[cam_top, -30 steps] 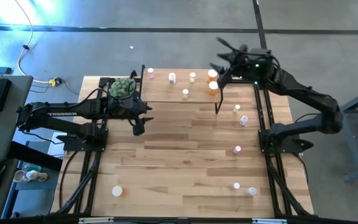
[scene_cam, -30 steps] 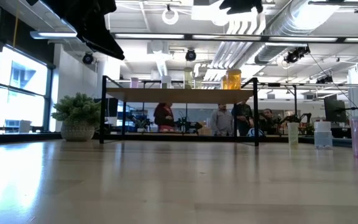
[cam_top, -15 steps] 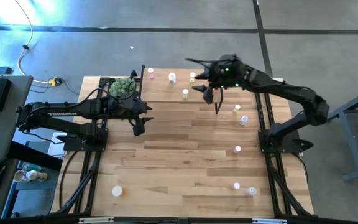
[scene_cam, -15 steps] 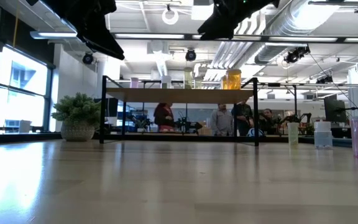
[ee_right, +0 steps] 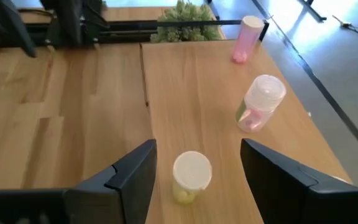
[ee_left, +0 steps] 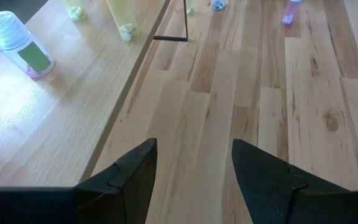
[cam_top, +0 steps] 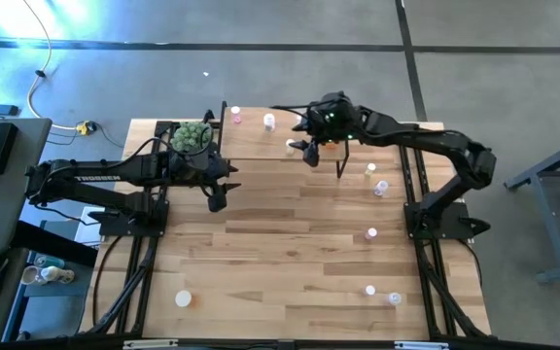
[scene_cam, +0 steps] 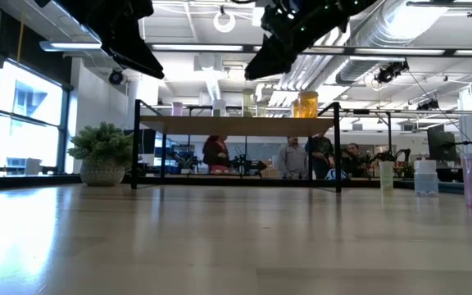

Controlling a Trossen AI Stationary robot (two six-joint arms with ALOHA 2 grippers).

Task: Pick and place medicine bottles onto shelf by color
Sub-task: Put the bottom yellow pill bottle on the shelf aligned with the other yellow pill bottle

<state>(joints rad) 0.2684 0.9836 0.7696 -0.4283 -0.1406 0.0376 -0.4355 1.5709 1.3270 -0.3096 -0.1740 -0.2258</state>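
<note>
The shelf (cam_top: 261, 136) stands at the table's far side, next to a potted plant (cam_top: 192, 136). A pink bottle (cam_top: 235, 115), a whitish bottle (cam_top: 268, 121) and a yellow-green bottle (cam_top: 291, 147) stand on it. An orange bottle (scene_cam: 306, 105) stands at its right end, mostly hidden under my right arm in the high view. My right gripper (cam_top: 307, 148) is open and empty above the shelf top. Its fingers stand on either side of the yellow-green bottle (ee_right: 191, 176), higher than it. My left gripper (cam_top: 216, 197) is open and empty over the table by the shelf's left end.
Loose bottles stand on the table's right side (cam_top: 370, 171), (cam_top: 381, 187), (cam_top: 371, 233), and near the front right (cam_top: 369, 290), (cam_top: 394, 299). An orange one (cam_top: 183, 299) stands at the front left. People show in the room beyond the shelf (scene_cam: 293, 157).
My right gripper has gone along the shelf from its right end, by the orange bottles, toward the table's left. It has come down somewhat and now hangs over the yellow-green bottle. The bottles have not moved.
</note>
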